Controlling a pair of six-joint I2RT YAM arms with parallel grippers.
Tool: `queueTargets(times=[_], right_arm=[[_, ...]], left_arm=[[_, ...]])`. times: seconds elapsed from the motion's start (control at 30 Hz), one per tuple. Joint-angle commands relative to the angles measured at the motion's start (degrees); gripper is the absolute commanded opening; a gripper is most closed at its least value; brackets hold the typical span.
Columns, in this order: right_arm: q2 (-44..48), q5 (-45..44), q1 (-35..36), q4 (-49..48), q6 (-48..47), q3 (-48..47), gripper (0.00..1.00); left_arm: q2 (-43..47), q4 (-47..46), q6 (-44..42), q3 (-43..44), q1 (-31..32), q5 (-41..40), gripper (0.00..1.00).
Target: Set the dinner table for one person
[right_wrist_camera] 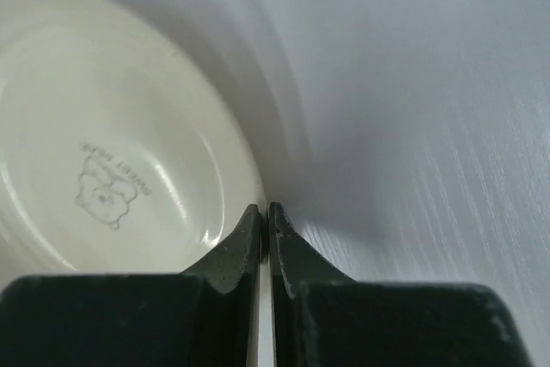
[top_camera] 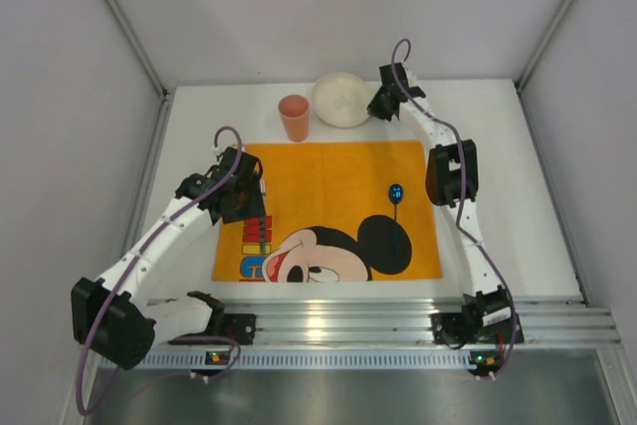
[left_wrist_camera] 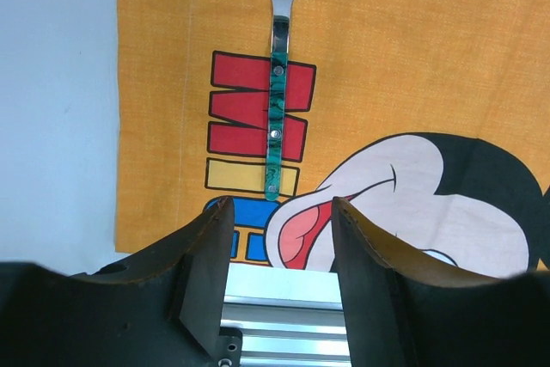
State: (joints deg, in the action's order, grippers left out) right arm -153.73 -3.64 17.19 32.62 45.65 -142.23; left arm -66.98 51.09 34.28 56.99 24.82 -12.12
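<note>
The white dinner table (top_camera: 503, 186) carries an orange cartoon-mouse mat (top_camera: 328, 171). A cream bowl (top_camera: 341, 99) stands at the back, beside a salmon cup (top_camera: 295, 116). My right gripper (top_camera: 377, 105) is shut on the bowl's right rim; in the right wrist view the fingers (right_wrist_camera: 247, 234) pinch the rim of the bowl (right_wrist_camera: 112, 143). A green-handled fork (left_wrist_camera: 277, 100) lies on the mat's left part (left_wrist_camera: 430, 58). My left gripper (left_wrist_camera: 279, 221) is open and empty, high above the fork. A blue spoon (top_camera: 396, 202) lies on the mat's right part.
An aluminium rail (top_camera: 398, 311) runs along the near edge, also seen between my left fingers in the left wrist view (left_wrist_camera: 284, 298). White walls enclose the table on three sides. Bare tabletop shows left of the mat (left_wrist_camera: 51, 83) and right of the bowl (right_wrist_camera: 430, 126).
</note>
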Motion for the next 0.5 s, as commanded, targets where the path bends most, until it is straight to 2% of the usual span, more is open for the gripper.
queueTargets(times=[0.0,0.13,0.27,0.47], right_arm=[[-0.09,-2.07,-0.05,-0.8,0.49,-1.82,0.0],[5.62,1.79,-1.72,-7.73,1.02,3.34,0.0],[13.97,3.28,-4.17,-10.03,1.11,6.96,0.0],[31.62,5.66,-5.59,-2.4,-2.92,17.76,0.0]], left_arm=[[0.63,-0.2,-1.58,0.22,-0.3,-0.8,0.54],[-2.44,-1.34,-3.08,2.67,-0.38,0.69,0.54],[-5.61,-3.45,-4.83,6.02,-0.38,1.92,0.54],[-10.09,-6.79,-6.42,10.15,-0.38,3.59,0.55]])
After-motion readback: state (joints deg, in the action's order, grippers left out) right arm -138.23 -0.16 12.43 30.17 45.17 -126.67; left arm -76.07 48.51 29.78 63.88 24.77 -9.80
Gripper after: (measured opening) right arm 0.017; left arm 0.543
